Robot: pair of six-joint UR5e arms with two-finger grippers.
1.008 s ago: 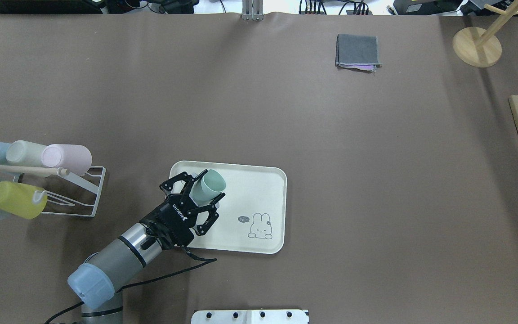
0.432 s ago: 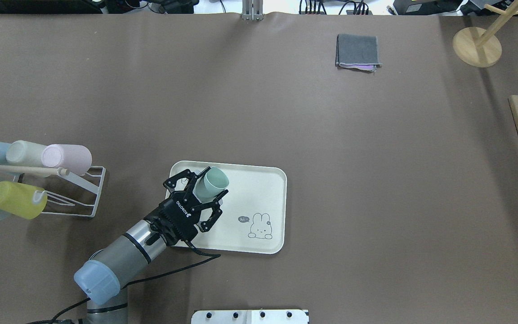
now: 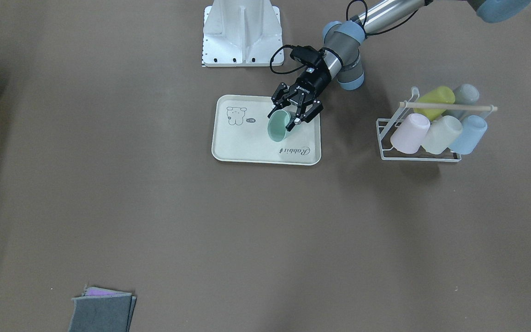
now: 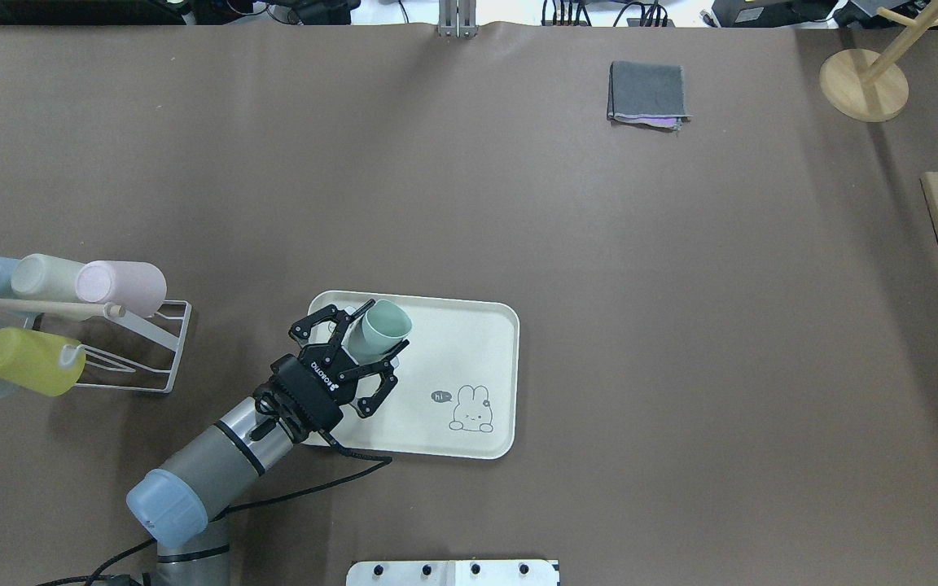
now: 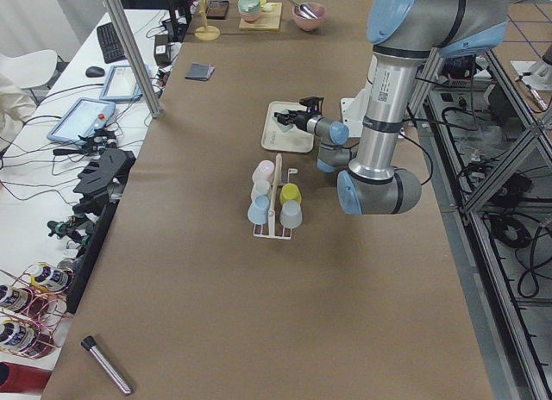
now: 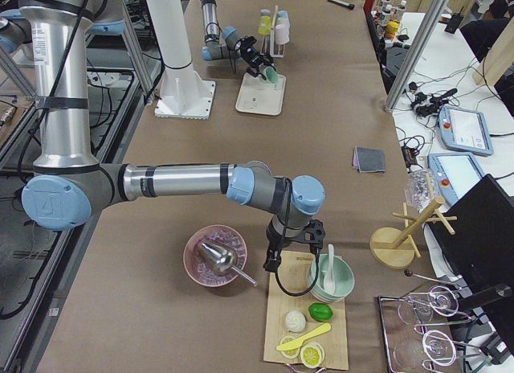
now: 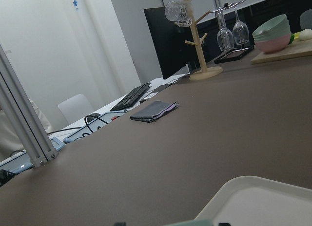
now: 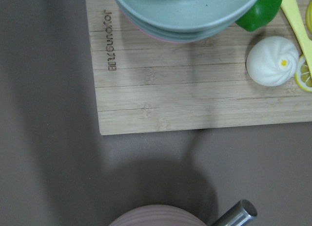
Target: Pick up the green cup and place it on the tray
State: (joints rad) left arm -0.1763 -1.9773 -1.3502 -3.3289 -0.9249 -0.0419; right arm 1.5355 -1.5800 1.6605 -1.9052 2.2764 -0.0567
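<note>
Left gripper (image 4: 386,327) pinching green cup (image 3: 278,128) between both fingers; cup tilted, mouth toward 1 o'clock in overhead view. Cup over tray (image 4: 469,342), near its 10 o'clock corner; contact with tray unclear. Cup rack (image 4: 46,307) at tray's 9 o'clock, apart. Right gripper (image 6: 279,260) above wooden board (image 8: 170,89); fingers spread

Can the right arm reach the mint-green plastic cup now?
Probably not: the right hand is far off by the wooden board, and the left hand grips the mint-green plastic cup over the cream rectangular tray.
</note>
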